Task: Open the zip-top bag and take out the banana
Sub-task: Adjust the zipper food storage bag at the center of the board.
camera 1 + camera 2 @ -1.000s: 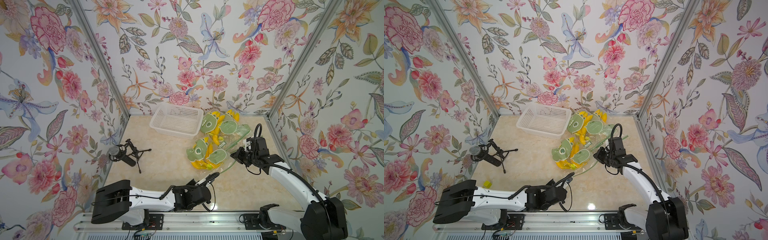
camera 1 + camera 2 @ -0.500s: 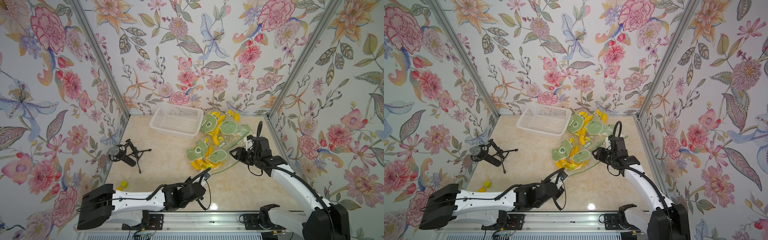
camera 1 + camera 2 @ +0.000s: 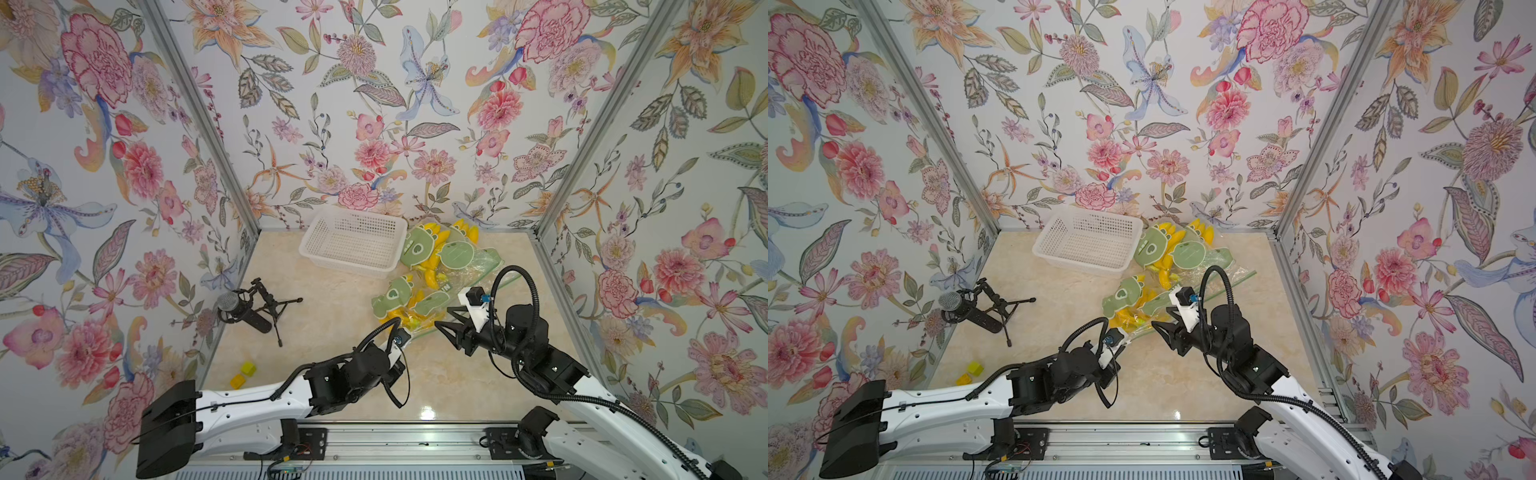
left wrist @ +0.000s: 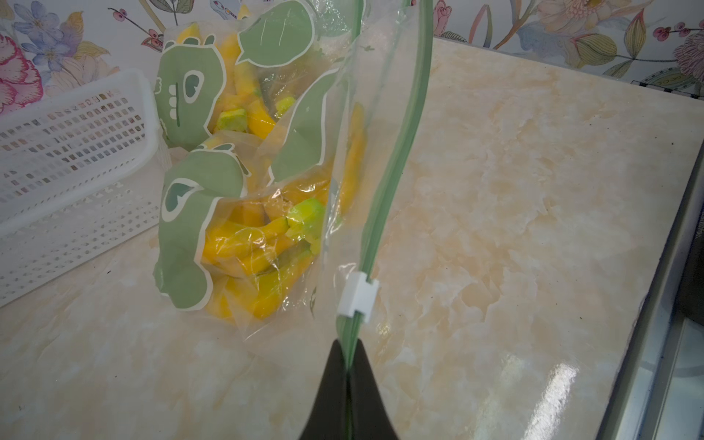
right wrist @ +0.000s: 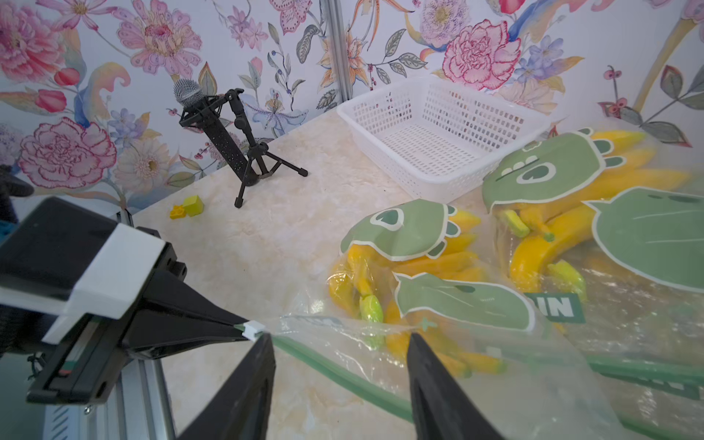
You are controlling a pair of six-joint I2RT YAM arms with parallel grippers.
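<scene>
Left gripper [image 4: 347, 354] is pinching, fully closed, the end of the green zip strip [image 4: 396, 164] just beside the white slider [image 4: 357, 295], while the right gripper [image 5: 339, 339] is hovering half open close to this slider, holding nothing. The bag [image 4: 297, 125] is lying near the middle of the table [image 4: 533, 190], beside the basket [image 4: 76, 152], with the bananas [image 4: 244, 244] inside. By my judgement, two things are threatening: the thin strip slipping out under the pull, or the right jaws catching only film and dragging the bag.
</scene>
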